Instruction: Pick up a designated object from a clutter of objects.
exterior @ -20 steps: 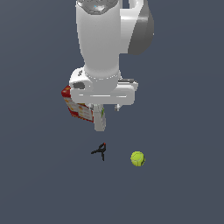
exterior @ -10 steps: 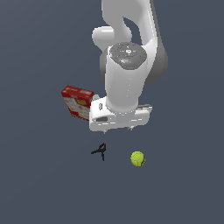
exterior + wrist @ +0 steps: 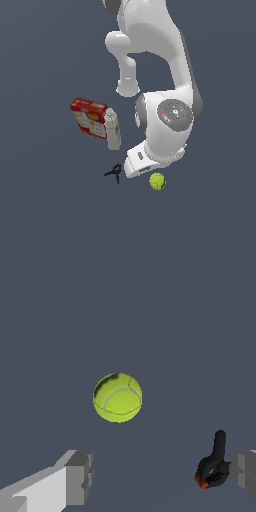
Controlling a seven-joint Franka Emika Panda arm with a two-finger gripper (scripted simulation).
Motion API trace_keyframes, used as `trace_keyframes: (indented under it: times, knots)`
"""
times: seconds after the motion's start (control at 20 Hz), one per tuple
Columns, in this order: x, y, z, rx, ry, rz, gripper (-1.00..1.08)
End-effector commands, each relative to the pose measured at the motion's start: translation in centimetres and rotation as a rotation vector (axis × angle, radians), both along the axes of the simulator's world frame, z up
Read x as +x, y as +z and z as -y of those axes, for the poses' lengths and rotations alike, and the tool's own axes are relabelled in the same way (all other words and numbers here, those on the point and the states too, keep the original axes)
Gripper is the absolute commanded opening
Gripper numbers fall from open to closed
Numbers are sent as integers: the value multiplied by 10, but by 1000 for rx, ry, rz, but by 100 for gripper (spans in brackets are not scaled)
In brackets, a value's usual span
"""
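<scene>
Since the earlier frame the arm has swung toward the exterior view's right and dropped, uncovering the red cracker box (image 3: 89, 117) and white bottle (image 3: 113, 129) at left of centre. Further right lie the black clamp (image 3: 114, 173) and the tennis ball (image 3: 157, 181), just below the wrist and untouched. Only the approach is done (descent, grasp and lift remain); the gripper (image 3: 160, 478) hangs with fingers (image 3: 79, 477) spread apart, empty.

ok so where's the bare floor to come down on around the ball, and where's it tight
Bare floor lies past the tennis ball toward the exterior view's right and bottom. It is tighter on the exterior view's left: the black clamp lies nearby, with the white bottle and red cracker box beyond. The open gripper hangs near the ball.
</scene>
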State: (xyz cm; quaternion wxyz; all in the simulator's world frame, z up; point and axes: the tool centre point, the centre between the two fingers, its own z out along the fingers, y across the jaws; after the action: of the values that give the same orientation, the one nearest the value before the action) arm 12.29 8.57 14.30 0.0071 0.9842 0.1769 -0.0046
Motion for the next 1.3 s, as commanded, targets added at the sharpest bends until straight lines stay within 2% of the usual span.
trace_keyframes:
  times: [0.0,0.45,0.85,1.25]
  knots:
    - [6,-16,-13,5,37,3,100]
    - [14,-49,-38,15,106,5,100]
    - [13,-57,-38,16,109,4,100]
    - [12,-96,-39,16,111,5,100]
